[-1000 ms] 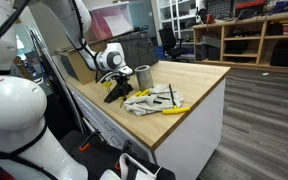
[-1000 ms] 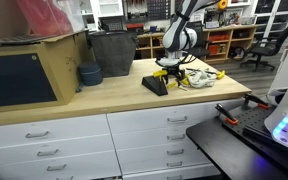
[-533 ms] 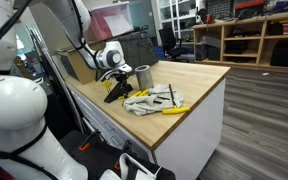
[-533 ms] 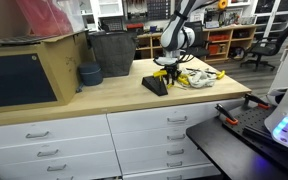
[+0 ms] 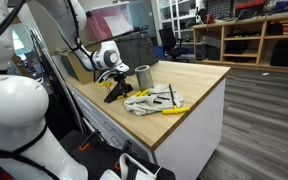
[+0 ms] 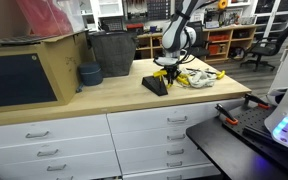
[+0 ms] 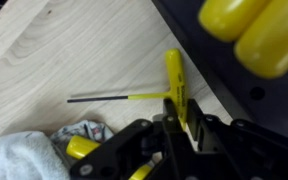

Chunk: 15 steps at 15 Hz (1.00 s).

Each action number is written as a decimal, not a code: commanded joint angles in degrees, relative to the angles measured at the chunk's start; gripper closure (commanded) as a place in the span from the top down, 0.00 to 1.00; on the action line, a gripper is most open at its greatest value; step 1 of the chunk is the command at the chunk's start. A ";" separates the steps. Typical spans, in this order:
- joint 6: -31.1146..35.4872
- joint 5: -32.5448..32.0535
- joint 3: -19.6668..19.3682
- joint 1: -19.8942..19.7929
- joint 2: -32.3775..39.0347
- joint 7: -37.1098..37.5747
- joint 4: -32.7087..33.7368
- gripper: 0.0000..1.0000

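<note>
**Yellow against pale wood**

The T-handle key (image 7: 172, 72) has a bright yellow grip and a thin dark shaft. Over it, the gripper (image 7: 184, 128) is black. The worktop (image 7: 54, 45) is pale wood with fine grain. The cloth (image 7: 39, 152) is grey-white. The tool rack (image 7: 212, 62) is black, its handles (image 7: 249, 30) yellow. The drawers (image 6: 134, 128) are white.

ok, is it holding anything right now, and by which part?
The yellow T-handle hex key: jaws pinch the near end of its yellow handle, just past where the black shaft joins. It lies flat on the wooden table, not lifted.
</note>
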 commanded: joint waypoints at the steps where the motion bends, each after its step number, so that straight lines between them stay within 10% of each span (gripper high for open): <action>1: 7.27 -4.88 -3.56 3.47 -9.22 6.99 -9.35 0.04; 15: 13.13 -24.39 -12.35 4.89 -24.16 33.82 -10.73 0.04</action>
